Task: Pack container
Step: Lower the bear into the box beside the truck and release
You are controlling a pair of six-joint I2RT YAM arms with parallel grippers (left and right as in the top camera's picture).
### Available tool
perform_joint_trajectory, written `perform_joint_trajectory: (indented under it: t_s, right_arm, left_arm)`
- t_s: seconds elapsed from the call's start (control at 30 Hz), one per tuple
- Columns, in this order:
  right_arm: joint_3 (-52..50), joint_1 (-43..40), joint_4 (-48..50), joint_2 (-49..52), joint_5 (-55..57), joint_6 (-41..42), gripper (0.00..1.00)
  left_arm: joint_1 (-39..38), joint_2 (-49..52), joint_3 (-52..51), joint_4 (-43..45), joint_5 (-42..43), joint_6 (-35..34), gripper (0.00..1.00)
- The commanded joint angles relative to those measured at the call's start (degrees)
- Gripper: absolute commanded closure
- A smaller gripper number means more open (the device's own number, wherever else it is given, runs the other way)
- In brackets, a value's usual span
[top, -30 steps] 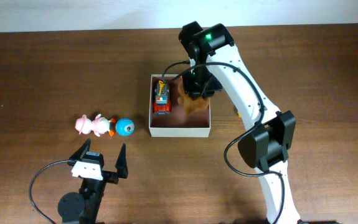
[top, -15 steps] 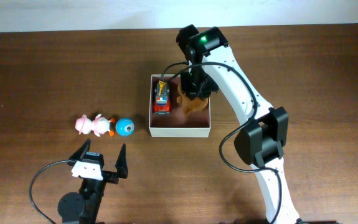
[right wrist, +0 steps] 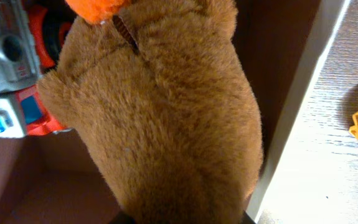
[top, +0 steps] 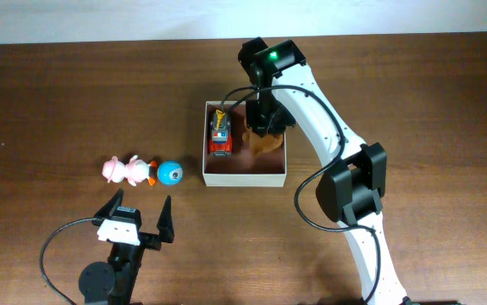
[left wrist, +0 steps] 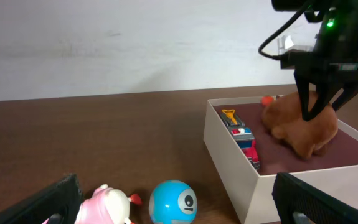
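Brown fuzzy plush toy [top: 264, 144] is pinched in the narrowed jaws of the right gripper [top: 265, 127]. The grip is high on its back, so the toy reaches down into the square white-walled container [top: 247, 180] at mid-table, far-right on the pinkish-brown floor. That spot seems chosen because a red and grey toy truck [top: 219, 135] already lines the left wall. Left of the box, a pink plastic figure [top: 120, 169] and a blue ball [top: 170, 173] lie side by side, unpacked. The left gripper [top: 140, 203] sits nearer still, jaws wide and empty, probably placed for those two.
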Motion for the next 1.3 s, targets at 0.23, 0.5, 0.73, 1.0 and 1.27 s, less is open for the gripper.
perform_joint_trajectory:
  t_s: [0.23, 0.5, 0.73, 1.0, 1.27]
  right_arm:
    - [0.0, 0.5, 1.9, 1.2, 1.6, 0.6, 0.31]
    - [0.3, 0.5, 3.4, 0.7, 1.6, 0.5, 0.31]
    - [2.3, 0.5, 2.8, -0.8, 0.7, -0.1, 0.32]
    - [7.1, 0.6, 0.7, -1.0, -1.5, -1.4, 0.4]
    - [7.1, 3.1, 0.6, -1.0, -1.7, -3.9, 0.51]
  left_arm:
    - [-0.3, -0.5, -0.3, -0.2, -0.2, 0.7, 0.0]
    - [-0.3, -0.5, -0.3, -0.2, -0.2, 0.7, 0.0]
    - [-0.3, -0.5, -0.3, -0.2, -0.2, 0.7, 0.0]
    - [-0.3, -0.5, -0.3, -0.2, -0.2, 0.7, 0.01]
    - [-0.3, -0.5, -0.3, -0.2, -0.2, 0.7, 0.0]
